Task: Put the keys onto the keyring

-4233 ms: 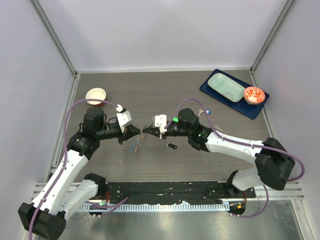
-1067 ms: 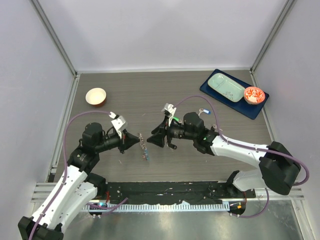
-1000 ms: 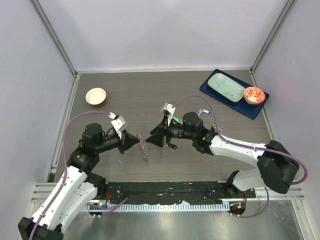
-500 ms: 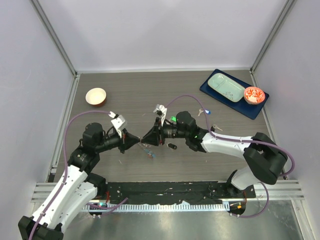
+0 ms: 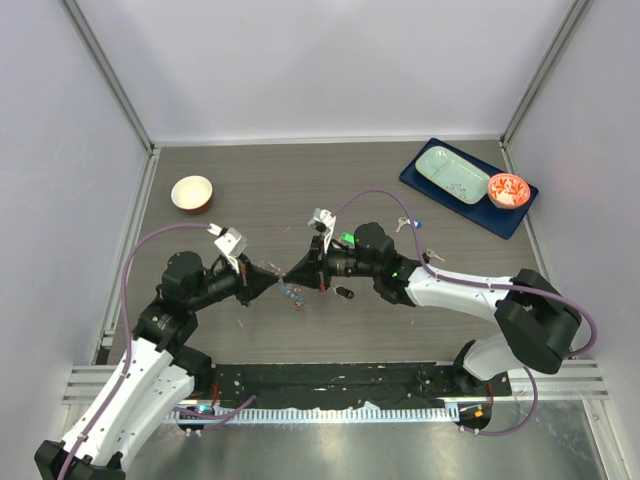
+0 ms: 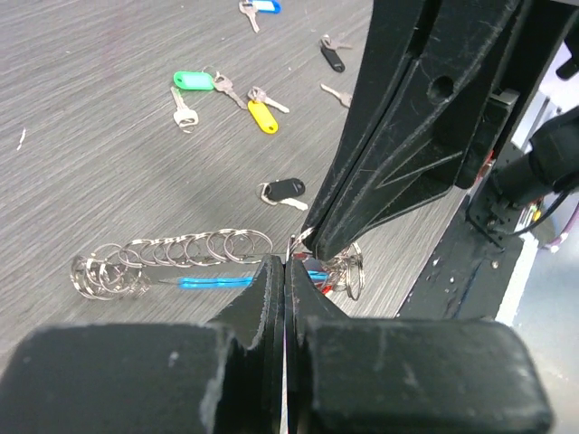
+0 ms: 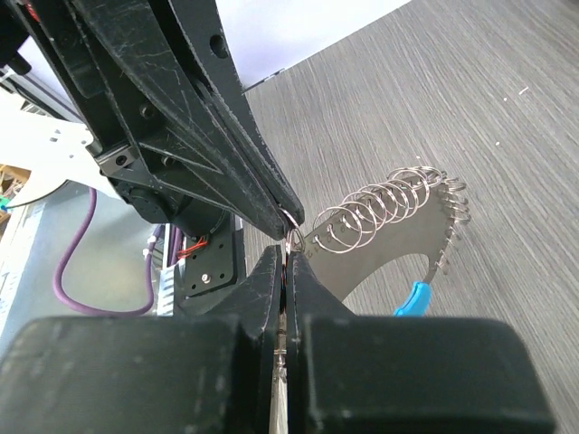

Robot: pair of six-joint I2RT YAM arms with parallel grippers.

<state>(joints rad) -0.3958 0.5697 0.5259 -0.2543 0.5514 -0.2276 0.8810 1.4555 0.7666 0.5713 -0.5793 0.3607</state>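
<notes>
**Tabletop from above and from both wrists.** Nearest the arm bases, we see the left claw (image 5: 270, 282) and the right claw (image 5: 292, 274) meeting tip to tip over the middle of the table (image 5: 300, 190). Each claw has its fingers pressed together, and both pinch the same small end ring of the keyring (image 6: 172, 258). The keyring trails from that point as a row of linked metal rings with a bright blue strap (image 6: 213, 282). We cannot tell whether its lower end touches the wood.

The keys lie loose on the table. A black-headed key (image 5: 344, 294) rests just beside the right claw. Farther along that arm lie a yellow-tagged key (image 6: 261, 116), a green-tagged key (image 6: 192, 81), a plain silver key (image 6: 336, 93) and a blue-tagged key (image 6: 262, 5).

At the far left stands a white bowl (image 5: 192, 192). At the far right a dark blue tray (image 5: 505, 220) carries a pale green dish (image 5: 450, 172) and a red bowl (image 5: 507, 189).
</notes>
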